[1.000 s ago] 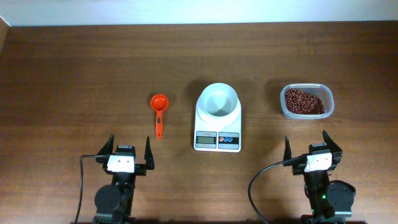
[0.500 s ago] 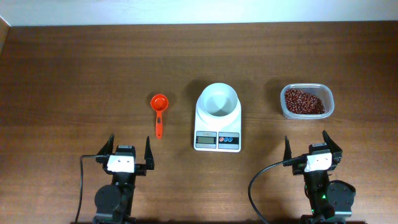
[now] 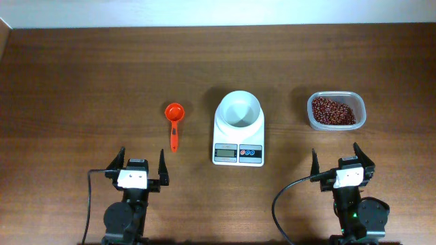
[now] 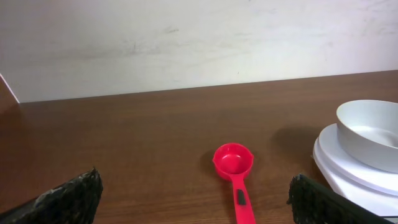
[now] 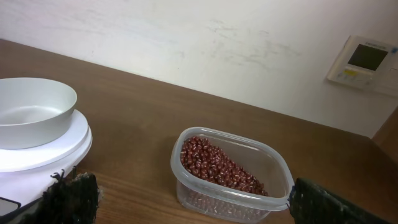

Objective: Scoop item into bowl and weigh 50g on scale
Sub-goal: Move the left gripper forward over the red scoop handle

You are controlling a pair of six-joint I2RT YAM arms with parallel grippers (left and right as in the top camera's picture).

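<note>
The dark reddish-brown beans (image 3: 333, 111) fill a clear plastic tub (image 3: 361, 105) at the right; they also show in the right wrist view (image 5: 214, 164). The white bowl (image 3: 239, 109) sits empty on the white scale (image 3: 238, 154) at the middle, and shows in the left wrist view (image 4: 371, 134) and the right wrist view (image 5: 31, 111). A red measuring scoop (image 3: 174, 124) lies left of the scale, handle toward me (image 4: 235, 175). My left gripper (image 3: 142, 164) is open and empty near the front edge. My right gripper (image 3: 335, 158) is open and empty, in front of the tub.
The wooden table (image 3: 82, 88) has a pale wall along its far edge. Black cables (image 3: 283, 204) run from both arm bases at the front. A wall panel (image 5: 364, 62) shows in the right wrist view.
</note>
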